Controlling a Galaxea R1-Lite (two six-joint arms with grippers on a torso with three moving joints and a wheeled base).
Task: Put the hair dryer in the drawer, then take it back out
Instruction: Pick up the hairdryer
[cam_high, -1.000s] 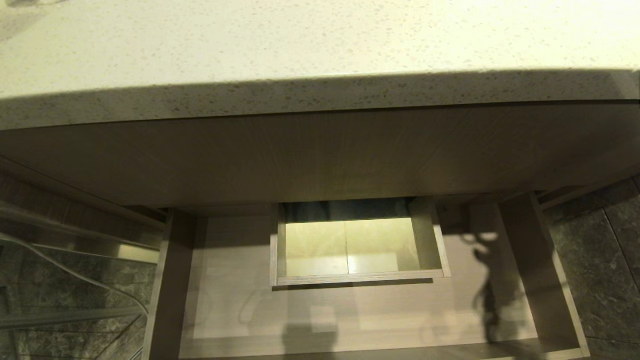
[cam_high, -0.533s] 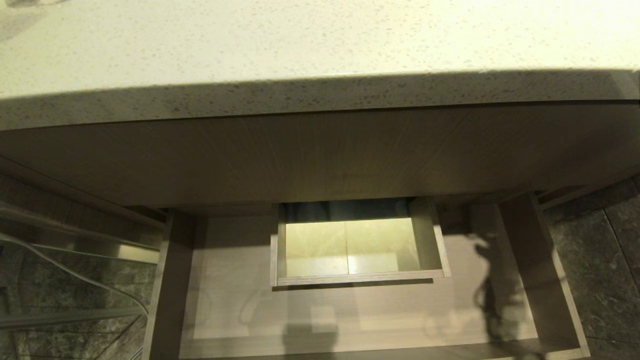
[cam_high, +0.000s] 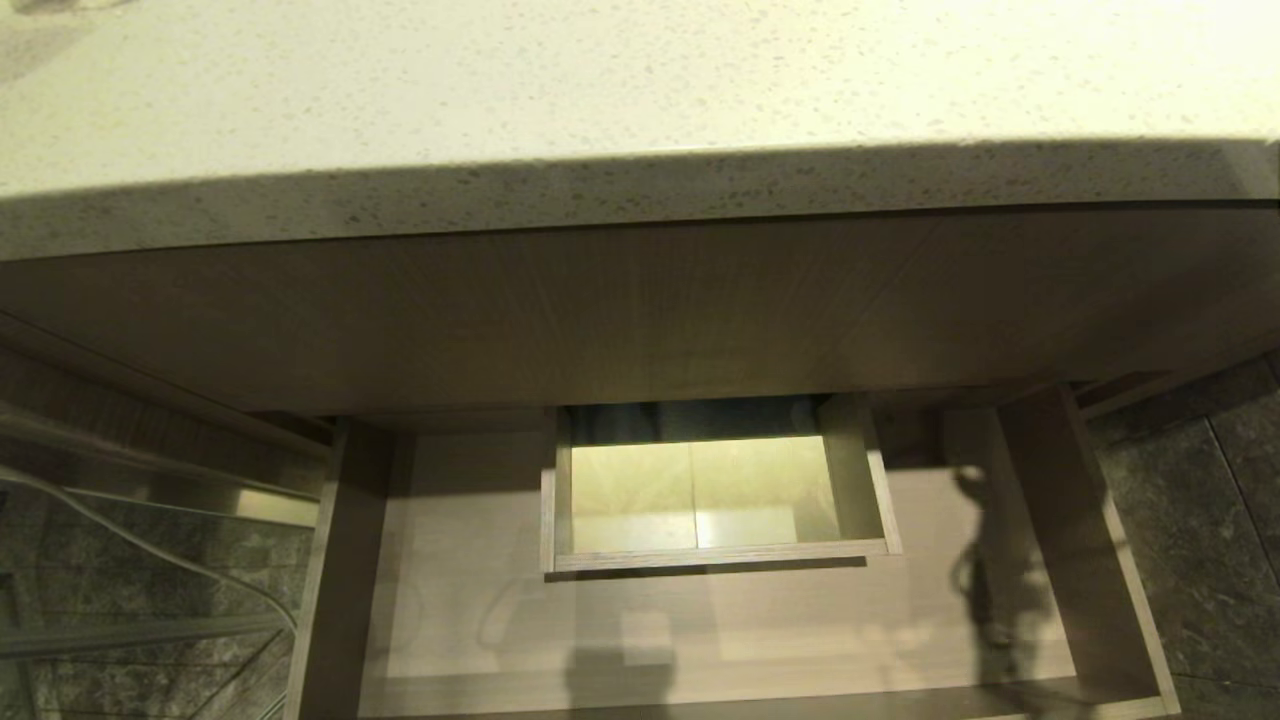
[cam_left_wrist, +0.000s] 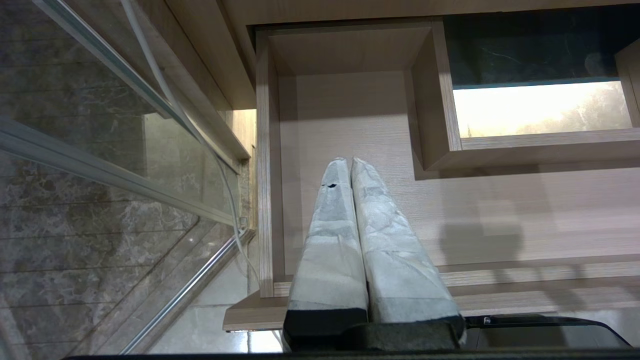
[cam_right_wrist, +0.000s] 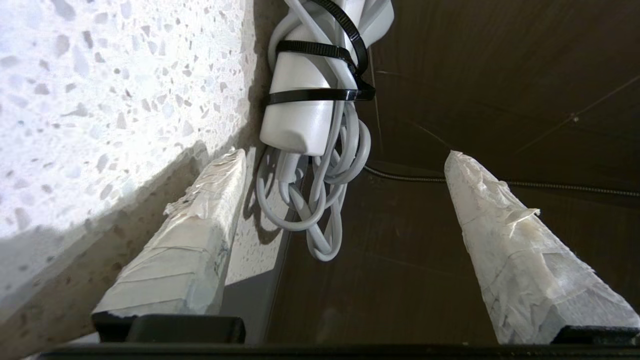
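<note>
Head view: neither tool is showing here. The speckled desk (cam_high: 640, 90) is filling the top, w/ the taller wood-grain front panel (cam_high: 640, 310) under its edge. Below, the drawer (cam_high: 450, 560) is standing pulled out, w/ the walled cut-out (cam_high: 700, 490) in its floor. No hair dryer is lying in the part of the drawer that is showing. A thin dark shadow is falling on the drawer floor at the right. Glass panel (cam_high: 130, 560) and stone floor at the left. No readable writing or brand anywhere.

Left wrist view: the left tool (cam_left_wrist: 349, 161) is hanging over the drawer's (cam_left_wrist: 350, 125) floor, its two tape-wrapped fingers (cam_left_wrist: 330, 235) pressed together, holding nothing. The cut-out (cam_left_wrist: 440, 145) is sitting ahead of the tips and off to one side; the drawer's side wall (cam_left_wrist: 265, 175) is on the other side.

Right wrist view: the right tool (cam_right_wrist: 345, 160) is standing w/ its wrapped fingers (cam_right_wrist: 195, 240) wide apart, gripping nothing. The hair dryer (cam_right_wrist: 305, 100) is lying just beyond the tips, close to one finger; can't tell if they are touching. Its white handle end is pointing toward the tool, at the edge of the desk (cam_right_wrist: 115, 100), w/ the coiled white cord (cam_right_wrist: 320, 200) bound by dark ties (cam_right_wrist: 320, 95) and drooping over the edge btwn the fingers. No label readable on it.
</note>
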